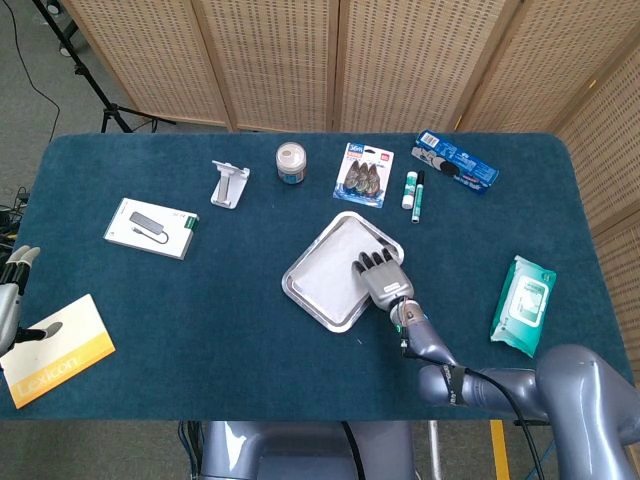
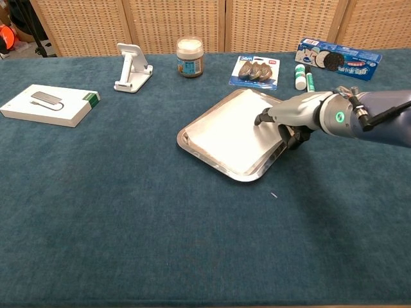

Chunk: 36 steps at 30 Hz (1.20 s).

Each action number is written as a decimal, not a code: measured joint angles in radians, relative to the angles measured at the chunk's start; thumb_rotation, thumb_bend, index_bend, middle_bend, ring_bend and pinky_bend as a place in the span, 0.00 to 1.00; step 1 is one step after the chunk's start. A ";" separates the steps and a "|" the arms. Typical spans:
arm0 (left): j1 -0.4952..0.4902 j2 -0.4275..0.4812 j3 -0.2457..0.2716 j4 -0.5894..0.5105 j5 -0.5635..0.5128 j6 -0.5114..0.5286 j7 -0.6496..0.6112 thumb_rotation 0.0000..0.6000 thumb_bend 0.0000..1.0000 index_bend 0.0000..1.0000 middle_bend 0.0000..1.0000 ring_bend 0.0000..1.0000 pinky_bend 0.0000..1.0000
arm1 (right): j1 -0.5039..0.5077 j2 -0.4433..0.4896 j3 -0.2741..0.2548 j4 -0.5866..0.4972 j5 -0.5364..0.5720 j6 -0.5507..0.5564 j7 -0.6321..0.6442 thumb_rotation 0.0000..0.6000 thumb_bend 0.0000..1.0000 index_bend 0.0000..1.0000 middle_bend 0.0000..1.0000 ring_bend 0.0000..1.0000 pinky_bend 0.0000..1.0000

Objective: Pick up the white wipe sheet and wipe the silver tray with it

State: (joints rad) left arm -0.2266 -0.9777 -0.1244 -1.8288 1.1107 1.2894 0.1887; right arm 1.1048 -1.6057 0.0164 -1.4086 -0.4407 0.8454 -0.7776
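Observation:
The silver tray (image 1: 298,296) (image 2: 192,145) lies near the table's middle, turned at an angle. The white wipe sheet (image 1: 328,270) (image 2: 225,135) lies spread flat inside it and covers most of its floor. My right hand (image 1: 380,276) (image 2: 299,115) reaches over the tray's right rim, its fingers stretched onto the sheet's right part and pressing down on it. In the chest view its thumb hangs outside the rim. My left hand (image 1: 12,292) shows only at the far left edge of the head view, off the table, holding nothing.
Along the back stand a white phone stand (image 1: 229,184), a small jar (image 1: 291,162), a blister pack (image 1: 364,174), two markers (image 1: 413,192) and a blue cookie pack (image 1: 456,161). A white box (image 1: 152,228) and a yellow booklet (image 1: 55,350) lie left; a wet-wipes pack (image 1: 523,305) lies right.

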 measured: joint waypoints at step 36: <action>0.002 0.003 -0.001 0.003 0.001 0.003 -0.010 1.00 0.00 0.00 0.00 0.00 0.00 | 0.003 0.047 0.072 -0.112 -0.106 0.101 -0.005 1.00 0.47 0.00 0.00 0.00 0.00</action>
State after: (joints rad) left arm -0.2244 -0.9744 -0.1254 -1.8259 1.1114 1.2925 0.1788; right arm 1.1082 -1.5584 0.0888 -1.5210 -0.5468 0.9461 -0.7824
